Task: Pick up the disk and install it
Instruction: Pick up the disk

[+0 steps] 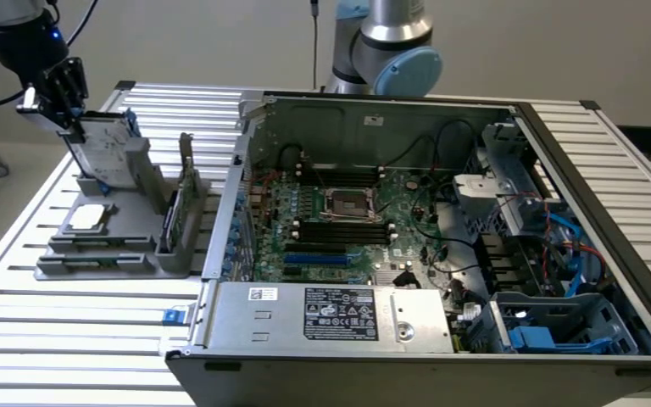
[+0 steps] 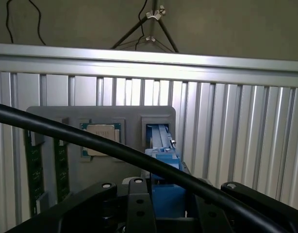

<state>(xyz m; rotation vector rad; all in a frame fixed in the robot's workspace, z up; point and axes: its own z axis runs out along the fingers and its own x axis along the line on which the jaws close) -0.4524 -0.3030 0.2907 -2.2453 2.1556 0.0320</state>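
Observation:
The disk (image 1: 108, 153) stands upright and slightly tilted at the grey holder (image 1: 111, 254) on the exterior view's left, showing its white label and blue carrier edge. My gripper (image 1: 69, 114) comes down from above and is shut on the disk's upper edge. In the wrist view the disk's blue frame (image 2: 163, 158) sits between the black fingers of my gripper (image 2: 168, 206), above the holder (image 2: 91, 116). The open computer case (image 1: 226, 254) lies to the exterior view's right of the holder, with blue drive bays (image 1: 563, 326) at its near right corner.
A square silver chip (image 1: 91, 216) (image 2: 101, 140) rests in the holder, and memory sticks (image 1: 176, 216) (image 2: 33, 165) stand in its slots. A grey labelled power-supply box (image 1: 325, 314) fills the case's near side. A black cable (image 2: 66, 128) crosses the wrist view. The arm's base (image 1: 388, 51) stands behind the case.

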